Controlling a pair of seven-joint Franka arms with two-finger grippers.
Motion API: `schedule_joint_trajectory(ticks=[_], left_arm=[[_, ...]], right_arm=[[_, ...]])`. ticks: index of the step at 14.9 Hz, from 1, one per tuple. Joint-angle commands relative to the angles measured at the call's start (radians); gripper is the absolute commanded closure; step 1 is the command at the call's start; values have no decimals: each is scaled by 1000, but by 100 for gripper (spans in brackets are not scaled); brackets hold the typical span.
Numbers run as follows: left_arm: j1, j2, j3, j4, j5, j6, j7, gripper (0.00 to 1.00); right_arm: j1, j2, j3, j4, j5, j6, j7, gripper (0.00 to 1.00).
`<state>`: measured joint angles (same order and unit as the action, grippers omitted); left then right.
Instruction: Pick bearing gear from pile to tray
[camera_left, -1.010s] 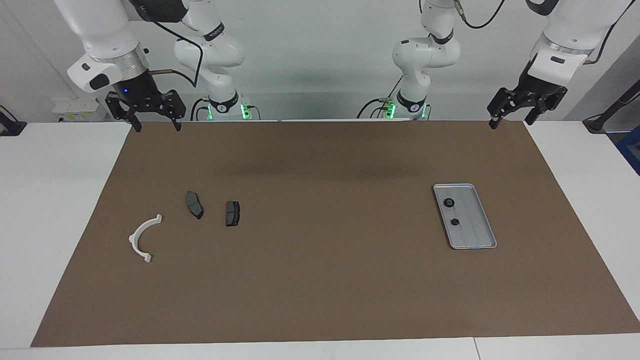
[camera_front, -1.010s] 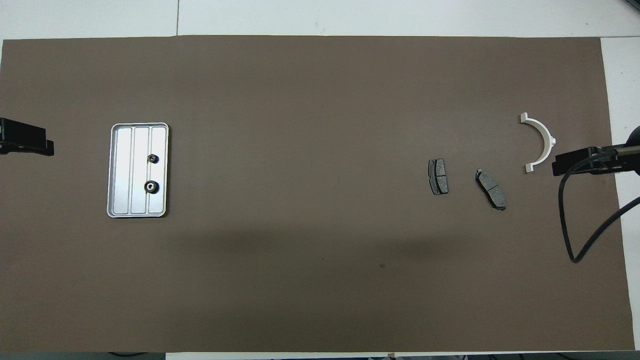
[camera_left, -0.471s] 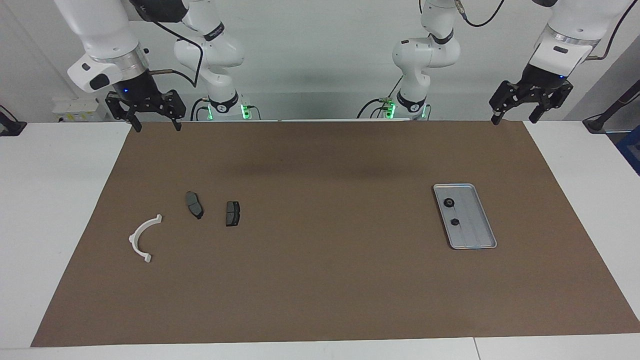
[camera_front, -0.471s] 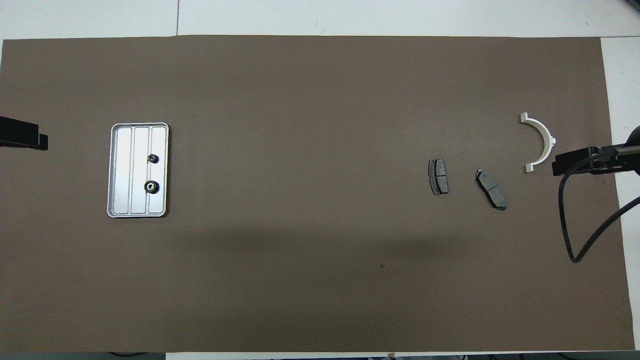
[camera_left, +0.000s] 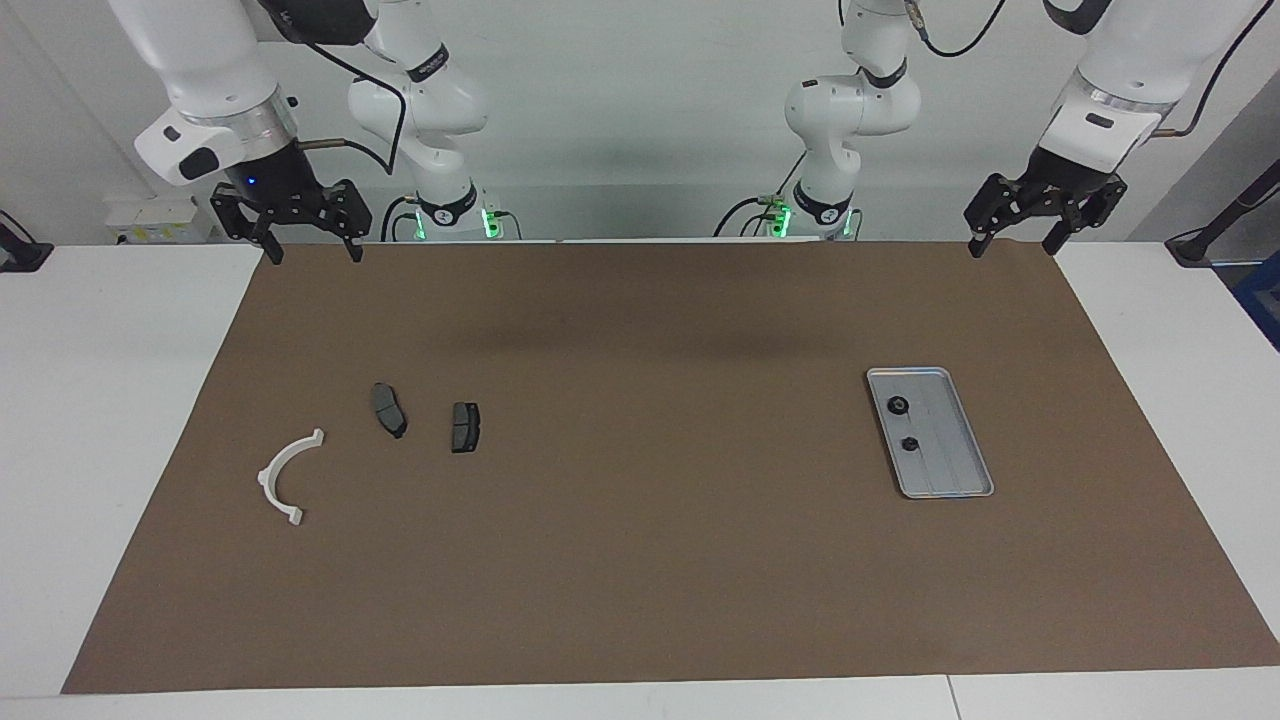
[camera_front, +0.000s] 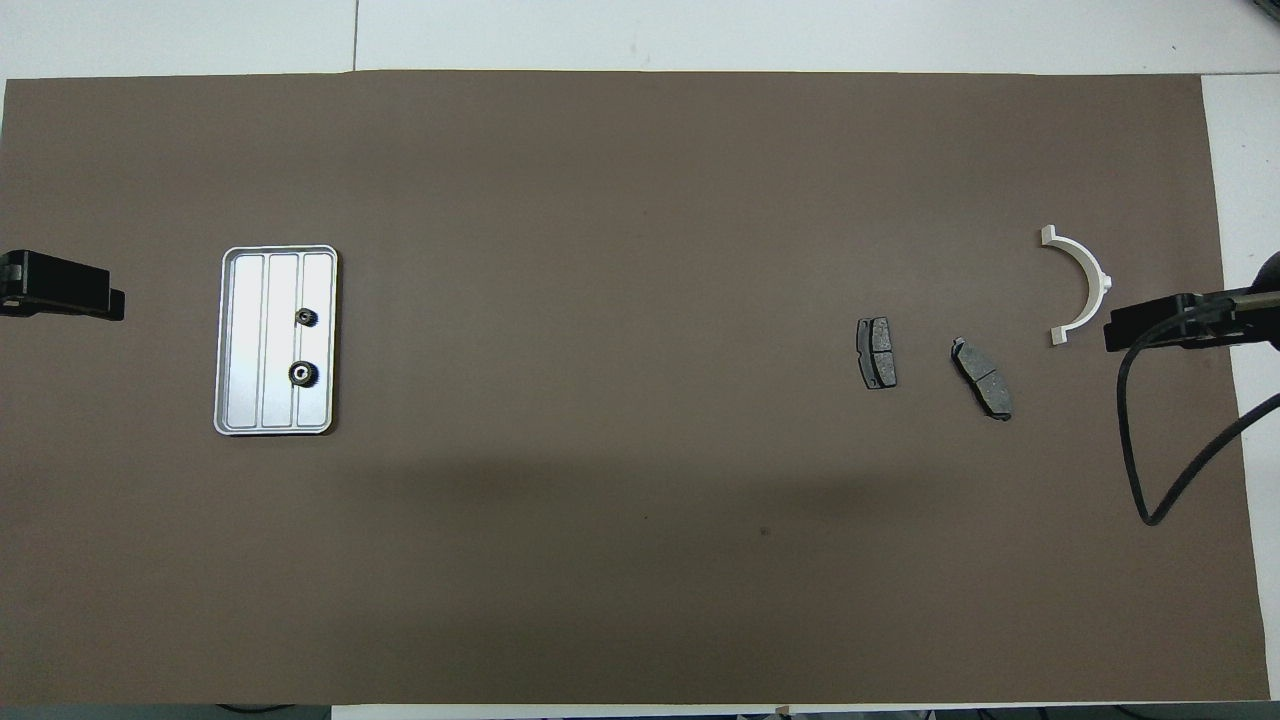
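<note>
The silver ridged tray (camera_left: 958, 468) lies toward the left arm's end of the table, also in the overhead view (camera_front: 245, 340). Two small black round gears (camera_left: 898, 405) (camera_left: 910, 443) lie in it, seen from above too (camera_front: 306, 317) (camera_front: 302, 373). The pile lies toward the right arm's end: a white half-ring (camera_left: 288, 475) (camera_front: 1082, 283) and two dark brake-pad plates (camera_left: 389, 409) (camera_left: 465, 427). No black round piece shows in the pile. My left gripper (camera_left: 1010, 245) (camera_front: 70, 298) is open and empty, raised at the tray's end of the mat. My right gripper (camera_left: 312, 250) (camera_front: 1150, 328) is open, empty and waits.
A brown mat (camera_left: 640, 580) covers most of the white table. A black cable (camera_front: 1135, 440) hangs from the right arm over the mat near the half-ring. The brake-pad plates show from above (camera_front: 876, 352) (camera_front: 982, 378).
My left gripper has shifted a little toward the middle of the table while staying raised. The right arm, the tray and the parts have not moved.
</note>
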<state>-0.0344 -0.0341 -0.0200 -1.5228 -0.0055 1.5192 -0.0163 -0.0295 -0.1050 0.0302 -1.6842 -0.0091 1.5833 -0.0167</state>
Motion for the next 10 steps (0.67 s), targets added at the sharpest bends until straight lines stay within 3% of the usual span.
schedule_joint_trajectory(ticks=[1, 10], left_arm=[[-21, -44, 18, -54, -1, 18, 15, 0], [-25, -56, 18, -65, -1, 1, 25, 0]], right_arm=[[-1, -12, 1, -9, 31, 20, -3, 0], [-3, -12, 1, -9, 31, 20, -5, 0]])
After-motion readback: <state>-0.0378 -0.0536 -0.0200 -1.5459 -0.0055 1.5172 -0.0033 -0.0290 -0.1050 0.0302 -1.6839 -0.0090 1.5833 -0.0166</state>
